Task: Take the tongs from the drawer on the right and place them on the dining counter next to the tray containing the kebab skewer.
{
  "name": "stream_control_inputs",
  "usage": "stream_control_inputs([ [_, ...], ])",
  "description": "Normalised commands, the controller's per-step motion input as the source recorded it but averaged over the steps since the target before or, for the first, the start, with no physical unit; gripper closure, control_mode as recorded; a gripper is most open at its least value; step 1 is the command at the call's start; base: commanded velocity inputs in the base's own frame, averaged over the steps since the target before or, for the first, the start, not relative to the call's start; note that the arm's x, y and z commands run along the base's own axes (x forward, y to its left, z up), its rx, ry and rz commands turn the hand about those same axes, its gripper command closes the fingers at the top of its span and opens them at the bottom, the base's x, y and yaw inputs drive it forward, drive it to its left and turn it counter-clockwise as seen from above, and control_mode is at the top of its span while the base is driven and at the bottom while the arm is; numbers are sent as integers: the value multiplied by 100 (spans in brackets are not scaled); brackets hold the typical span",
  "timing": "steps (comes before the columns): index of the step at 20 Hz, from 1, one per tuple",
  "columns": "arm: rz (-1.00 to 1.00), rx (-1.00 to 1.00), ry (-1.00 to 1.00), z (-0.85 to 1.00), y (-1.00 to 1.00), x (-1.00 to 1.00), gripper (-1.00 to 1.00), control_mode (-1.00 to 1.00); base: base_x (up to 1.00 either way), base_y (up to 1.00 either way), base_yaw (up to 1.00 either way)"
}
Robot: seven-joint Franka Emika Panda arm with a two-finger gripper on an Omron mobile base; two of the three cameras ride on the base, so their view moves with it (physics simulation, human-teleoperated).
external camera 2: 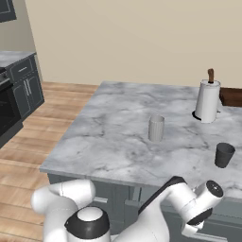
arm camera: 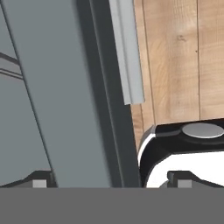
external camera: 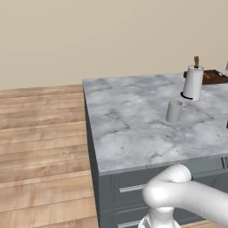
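Your gripper (arm camera: 109, 183), at the bottom of the hand view, stands spread wide and grasps nothing, close against a slate-grey drawer (arm camera: 61, 96) front filling the left.

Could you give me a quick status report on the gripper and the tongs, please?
Gripper open, empty, low against grey drawer front. Tongs not yet out. Tray at far end of dining counter, behind paper-towel roll.

Paper-towel roll (external camera 2: 208, 100), pale cup (external camera 2: 156, 128) and dark cup (external camera 2: 224, 155) are standing well apart on the dining counter (external camera 2: 108, 142); wide bare marble is lying open between them.
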Motion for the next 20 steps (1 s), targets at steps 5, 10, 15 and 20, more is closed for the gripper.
stream_control_inputs([
  [5, 0, 0, 1, -3, 0, -9, -100, -100, 0, 0, 0],
  [10, 0, -3, 7, -26, -10, -66, -100, -100, 0, 0, 0],
  [15, 0, -3, 8, -35, -23, -90, -100, -100, 0, 0, 0],
  [20, 0, -5, 10, -42, -29, -99, -100, -100, 0, 0, 0],
])
